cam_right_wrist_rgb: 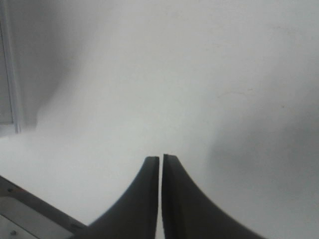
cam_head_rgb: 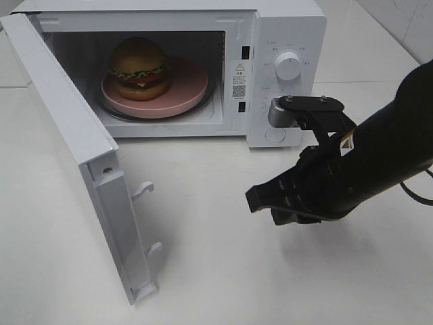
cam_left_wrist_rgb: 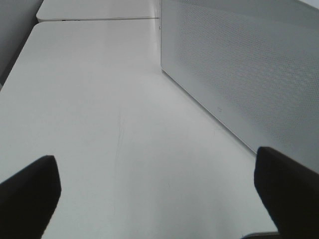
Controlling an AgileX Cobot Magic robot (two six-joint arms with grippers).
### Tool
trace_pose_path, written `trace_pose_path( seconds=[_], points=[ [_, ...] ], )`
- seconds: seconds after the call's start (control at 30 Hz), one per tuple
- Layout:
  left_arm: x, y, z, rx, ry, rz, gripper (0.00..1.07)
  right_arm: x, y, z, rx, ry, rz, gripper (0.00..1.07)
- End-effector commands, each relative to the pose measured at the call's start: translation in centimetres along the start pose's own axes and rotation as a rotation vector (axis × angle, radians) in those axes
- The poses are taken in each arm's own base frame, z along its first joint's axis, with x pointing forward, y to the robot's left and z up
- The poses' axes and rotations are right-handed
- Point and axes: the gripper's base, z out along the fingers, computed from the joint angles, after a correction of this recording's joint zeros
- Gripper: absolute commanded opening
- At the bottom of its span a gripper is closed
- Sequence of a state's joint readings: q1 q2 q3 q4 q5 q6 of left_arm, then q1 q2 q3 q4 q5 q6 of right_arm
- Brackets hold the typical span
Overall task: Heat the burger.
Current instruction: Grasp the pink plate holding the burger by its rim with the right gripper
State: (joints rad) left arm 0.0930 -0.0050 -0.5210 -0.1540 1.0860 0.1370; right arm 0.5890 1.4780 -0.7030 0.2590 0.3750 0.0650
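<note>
Burger: the burger (cam_head_rgb: 139, 68) sits upright on the pink plate (cam_head_rgb: 188, 87) inside the microwave (cam_head_rgb: 284, 27), on the left part of the plate, not at its centre
Door: the door (cam_head_rgb: 64, 135) stands swung wide to the left, its 2 latch hooks (cam_head_rgb: 143, 189) exposed
Right pincer: the right gripper (cam_right_wrist_rgb: 160, 162) hangs over the table (cam_head_rgb: 223, 284) in front of the control panel, jaws all but together with only a thin slit between them, gripping nothing
Left pincer: the left gripper (cam_left_wrist_rgb: 157, 191) is spread wide with nothing between its fingers, over bare table beside the oven's perforated side wall; it does not show in the high view
Step in hand: loading looks done; closing the door and setting the dial (cam_head_rgb: 289, 66) remain
Risk 1: a weak or glancing push could leave the hooks unlatched, so the oven would not start
Risk 2: the right arm lies near the door's closing arc and could block it or get pinched
Risk 3: a hard slam could shift the light oven or jolt the off-centre burger
Risk 4: nearly closed jaws cannot take the dial until they part
</note>
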Motion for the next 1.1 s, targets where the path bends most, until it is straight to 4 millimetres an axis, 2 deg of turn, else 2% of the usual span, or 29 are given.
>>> trace_pose_path(
  seconds=[0.03, 0.3, 0.33, 0.37, 0.4, 0.47, 0.5, 0.53, 0.57, 0.6, 0.67, 0.7, 0.73, 0.77, 0.9, 1.1],
  points=[
    [0.0, 0.0, 0.0, -0.002, -0.015, -0.009, 0.98, 0.6, 0.0, -1.0, -0.002, 0.038, -0.119, 0.07],
    [0.0, 0.0, 0.0, -0.002, -0.015, -0.009, 0.98, 1.7, 0.2, -3.3, -0.032, 0.092, -0.408, 0.09],
    [0.0, 0.0, 0.0, -0.002, -0.015, -0.009, 0.98, 2.0, 0.2, -3.8, -0.043, 0.101, -0.506, 0.09],
    [0.0, 0.0, 0.0, -0.002, -0.015, -0.009, 0.98, 2.0, 0.2, -3.8, -0.043, 0.101, -0.506, 0.09],
    [0.0, 0.0, 0.0, -0.002, -0.015, -0.009, 0.98, 2.3, 0.2, -4.3, -0.053, 0.115, -0.597, 0.10],
    [0.0, 0.0, 0.0, -0.002, -0.015, -0.009, 0.98, 2.4, 0.2, -4.4, -0.059, 0.122, -0.652, 0.10],
    [0.0, 0.0, 0.0, -0.002, -0.015, -0.009, 0.98, 2.6, 0.2, -4.7, -0.071, 0.131, -0.758, 0.11],
    [0.0, 0.0, 0.0, -0.002, -0.015, -0.009, 0.98, 2.6, 0.2, -4.7, -0.071, 0.131, -0.758, 0.11],
    [0.0, 0.0, 0.0, -0.002, -0.015, -0.009, 0.98, 2.8, 0.2, -5.0, -0.080, 0.131, -0.875, 0.11],
    [0.0, 0.0, 0.0, -0.002, -0.015, -0.009, 0.98, 2.8, 0.2, -5.0, -0.080, 0.131, -0.875, 0.11],
    [0.0, 0.0, 0.0, -0.002, -0.015, -0.009, 0.98, 2.9, 0.2, -5.3, -0.083, 0.127, -1.036, 0.12],
    [0.0, 0.0, 0.0, -0.002, -0.015, -0.009, 0.98, 2.9, 0.2, -5.3, -0.083, 0.127, -1.036, 0.12],
    [0.0, 0.0, 0.0, -0.002, -0.015, -0.009, 0.98, 2.9, 0.1, -5.4, -0.085, 0.126, -1.134, 0.13],
    [0.0, 0.0, 0.0, -0.002, -0.015, -0.009, 0.98, 2.9, 0.1, -5.4, -0.085, 0.126, -1.134, 0.13],
    [0.0, 0.0, 0.0, -0.002, -0.015, -0.009, 0.98, 2.8, -0.1, -5.4, -0.083, 0.129, -1.364, 0.14],
    [0.0, 0.0, 0.0, -0.002, -0.015, -0.009, 0.98, 2.7, -0.4, -5.3, -0.045, 0.143, -1.455, 0.16]
  ],
)
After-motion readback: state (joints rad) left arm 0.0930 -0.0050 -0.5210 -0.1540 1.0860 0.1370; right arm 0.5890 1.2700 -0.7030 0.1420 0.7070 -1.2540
